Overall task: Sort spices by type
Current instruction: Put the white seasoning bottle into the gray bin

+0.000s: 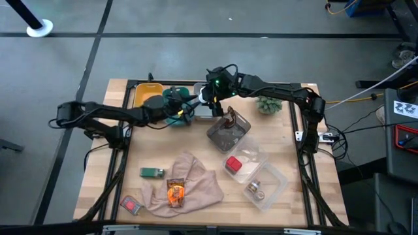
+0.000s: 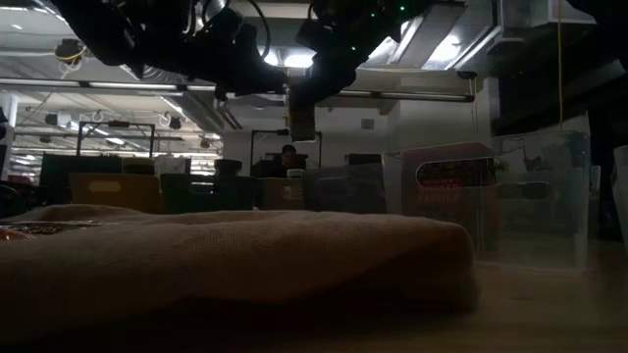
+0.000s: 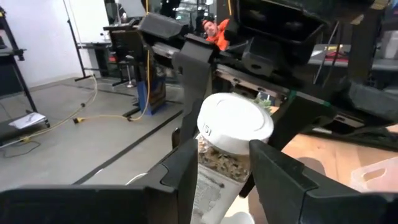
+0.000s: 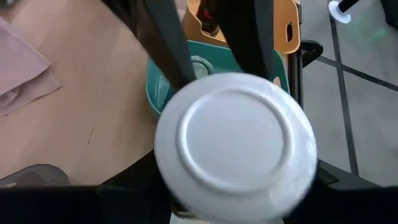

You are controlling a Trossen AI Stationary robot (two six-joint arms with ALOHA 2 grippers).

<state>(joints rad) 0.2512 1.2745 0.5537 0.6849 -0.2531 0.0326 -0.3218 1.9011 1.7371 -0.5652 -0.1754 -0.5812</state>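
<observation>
Above the far middle of the light wooden table (image 1: pixel 287 196), near its back edge, both grippers meet on a white-capped clear spice jar (image 3: pixel 233 134): the left gripper pinches it, the right gripper straddles it, contact unclear, over a teal bin (image 4: pixel 158 93).

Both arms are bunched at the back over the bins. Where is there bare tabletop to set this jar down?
Bare wood lies along the left edge between the teal bin and the small green box, and at the back right, behind the clear plastic trays. Crowded: the back centre and the beige cloth.
</observation>
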